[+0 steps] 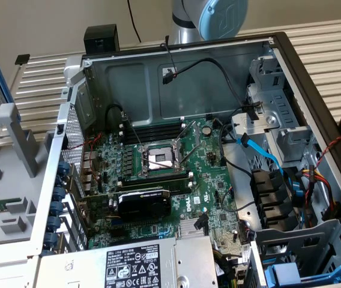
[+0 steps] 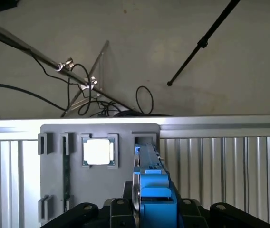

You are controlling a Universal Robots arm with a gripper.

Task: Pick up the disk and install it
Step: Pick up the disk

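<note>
So the pincer (image 2: 155, 211) is sitting about half closed around the disk (image 2: 151, 187). Its black fingers (image 2: 120, 209) are pressing against both sides of the blue carrier, so it's gripping it as far as I can see. The disk is held on edge in the air, lifted out of its slot in the grey holder (image 2: 54, 175), just beside the square silver chip (image 2: 98, 151), which is lying in its own recess. The holder is resting on the slatted table (image 2: 220, 171). In the exterior view the holder is sitting at the exterior view's left, just beside the open computer case (image 1: 176, 150), and the arm (image 1: 218, 18) is poking up behind the case.
</note>
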